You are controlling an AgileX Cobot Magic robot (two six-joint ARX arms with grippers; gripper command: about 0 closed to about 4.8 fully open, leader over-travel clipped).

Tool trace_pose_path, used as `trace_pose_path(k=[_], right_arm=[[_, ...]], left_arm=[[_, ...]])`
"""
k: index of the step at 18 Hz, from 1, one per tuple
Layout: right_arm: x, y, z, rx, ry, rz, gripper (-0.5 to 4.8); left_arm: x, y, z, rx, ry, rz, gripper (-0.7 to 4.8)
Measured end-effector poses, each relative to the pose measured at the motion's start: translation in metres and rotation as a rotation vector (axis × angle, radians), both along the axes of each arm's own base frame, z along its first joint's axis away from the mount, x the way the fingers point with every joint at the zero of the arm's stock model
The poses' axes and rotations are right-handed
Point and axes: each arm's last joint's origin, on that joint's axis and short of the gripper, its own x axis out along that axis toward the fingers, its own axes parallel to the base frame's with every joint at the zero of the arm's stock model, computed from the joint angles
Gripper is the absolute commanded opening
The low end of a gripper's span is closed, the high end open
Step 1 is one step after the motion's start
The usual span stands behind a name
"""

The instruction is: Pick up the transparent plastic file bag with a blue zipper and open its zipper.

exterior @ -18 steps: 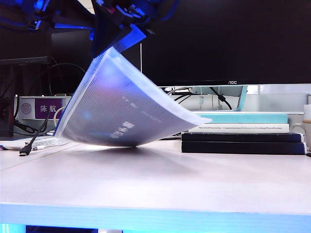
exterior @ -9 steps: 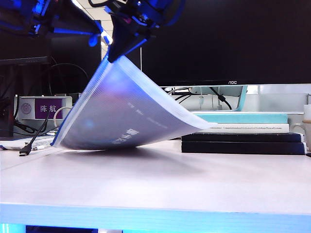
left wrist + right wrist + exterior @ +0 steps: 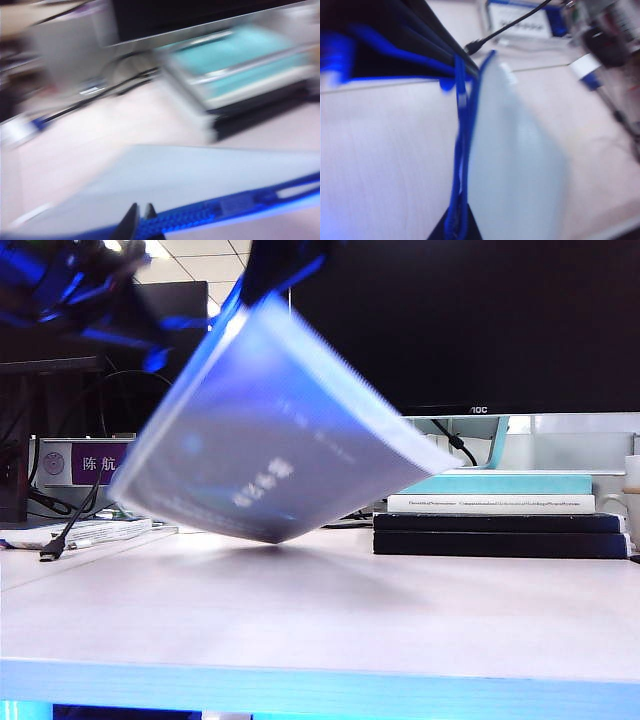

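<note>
Above pale wood-grain desk (image 3: 330, 630): translucent mesh plastic file bag (image 3: 280, 430) lifted clear. Left gripper (image 3: 140, 225) and right gripper (image 3: 457, 227) jaws both clenched on bright blue zipper strip (image 3: 460, 150). Stacked books (image 3: 500, 515), dark monitor (image 3: 470, 320) behind.

My exterior camera sits low at the counter (image 3: 320, 620) edge and looks level across it toward the monitor (image 3: 450, 320) and the books (image 3: 500, 525), close to the bag (image 3: 270, 440). My left wrist camera looks down over the left jaws along the zipper (image 3: 210, 212) toward the same books. My right wrist camera looks down along the bag edge onto the counter.
</note>
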Motion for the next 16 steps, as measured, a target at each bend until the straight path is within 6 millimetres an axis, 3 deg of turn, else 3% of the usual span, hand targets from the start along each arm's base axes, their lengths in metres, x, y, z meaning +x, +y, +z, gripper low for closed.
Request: trace_pose_path(k=[5, 7, 9, 10, 11, 12, 13, 16], right_arm=[[-0.027, -0.027, 0.027, 0.003, -0.004, -0.001, -0.05], [-0.053, -0.053, 0.041, -0.048, 0.021, -0.027, -0.05], [-0.08, -0.084, 0.05, -0.165, 0.031, -0.122, -0.05], [-0.084, -0.089, 0.049, -0.201, 0.053, -0.13, -0.05], [-0.085, -0.09, 0.048, -0.214, 0.064, -0.13, -0.05], [-0.084, -0.089, 0.04, -0.239, 0.084, -0.132, -0.05], [-0.081, -0.087, 0.033, -0.258, 0.099, -0.132, -0.05], [-0.068, -0.082, 0.001, -0.339, 0.18, -0.147, -0.05]], left_arm=[[0.002, 0.003, -0.002, 0.05, -0.006, 0.123, -0.06], [0.004, 0.007, -0.002, 0.104, -0.024, 0.257, -0.06], [0.004, 0.015, -0.006, 0.2, -0.003, 0.498, -0.06], [0.003, 0.015, -0.008, 0.224, 0.014, 0.523, -0.01], [0.002, 0.015, -0.009, 0.229, 0.023, 0.519, 2.7], [0.002, 0.013, -0.01, 0.189, 0.045, 0.392, 3.81], [0.001, 0.011, -0.01, 0.164, 0.056, 0.33, 4.15], [-0.008, 0.005, -0.005, 0.053, 0.09, 0.069, 4.13]])
